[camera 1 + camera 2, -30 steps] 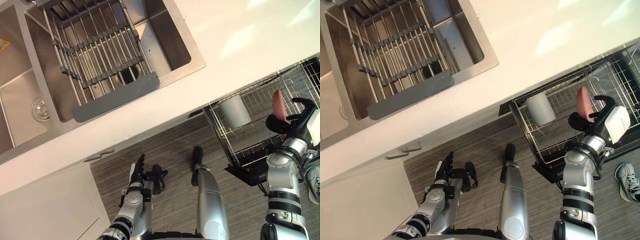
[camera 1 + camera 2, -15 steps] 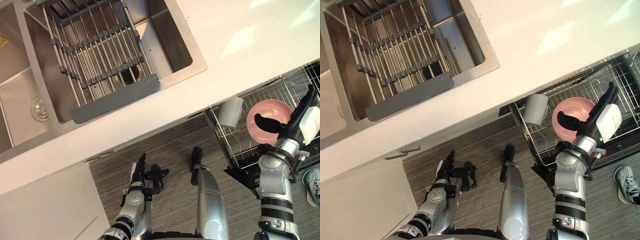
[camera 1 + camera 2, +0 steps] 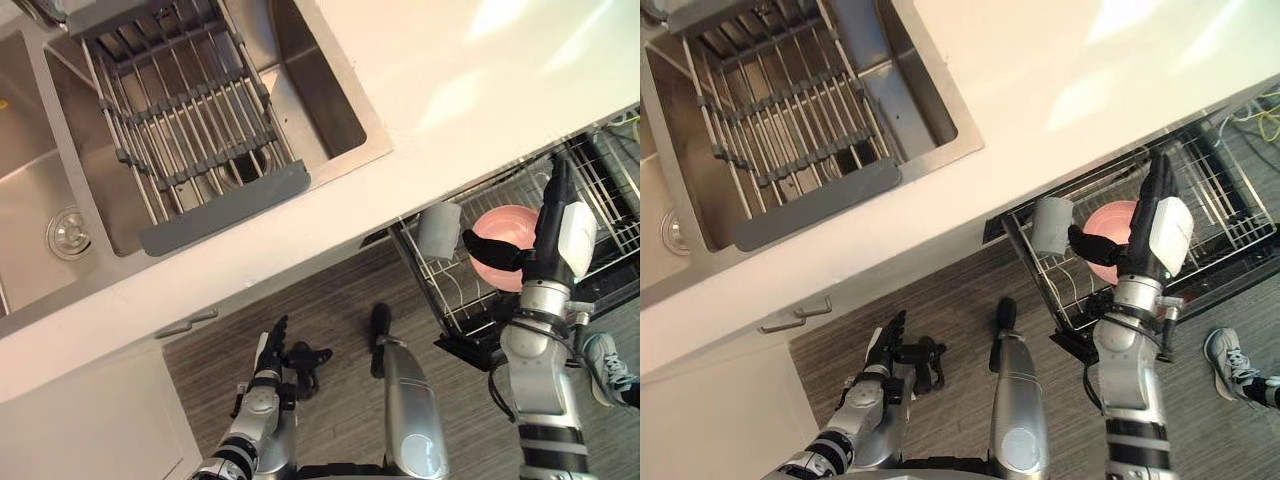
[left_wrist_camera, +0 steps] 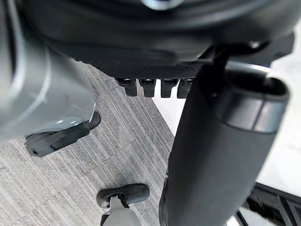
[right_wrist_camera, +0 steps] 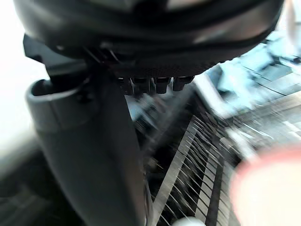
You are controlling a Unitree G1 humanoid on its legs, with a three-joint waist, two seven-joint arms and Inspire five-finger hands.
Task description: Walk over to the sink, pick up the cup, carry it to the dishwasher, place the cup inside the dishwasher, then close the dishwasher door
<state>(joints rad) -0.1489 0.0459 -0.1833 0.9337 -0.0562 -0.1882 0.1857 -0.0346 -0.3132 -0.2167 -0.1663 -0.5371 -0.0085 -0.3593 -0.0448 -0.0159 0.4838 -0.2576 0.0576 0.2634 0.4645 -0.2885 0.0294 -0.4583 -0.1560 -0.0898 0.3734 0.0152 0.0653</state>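
A pale grey cup [image 3: 438, 230] lies in the pulled-out dishwasher rack [image 3: 428, 275] under the counter's edge. Beside it in the rack rests a pink bowl [image 3: 500, 222]. My right hand [image 3: 560, 230] hovers over the bowl, open, with its fingers straight toward the counter and its thumb across the bowl's face. In the right wrist view the fingers [image 5: 150, 84] show straight, with the bowl as a pink blur [image 5: 268, 188]. My left hand [image 3: 270, 350] hangs low over the floor, open and holding nothing.
The steel sink [image 3: 330, 100] with a roll-up drying rack [image 3: 185, 130] lies at the far left. The white counter [image 3: 480, 90] overhangs the dishwasher rack. White cabinet fronts with a handle [image 3: 190, 322] stand at lower left. A person's shoe [image 3: 605, 365] is on the floor at right.
My right hand, curled round the pink bowl a second ago, has opened. The bowl now lies in the rack beside the cup. The camera has shifted a little.
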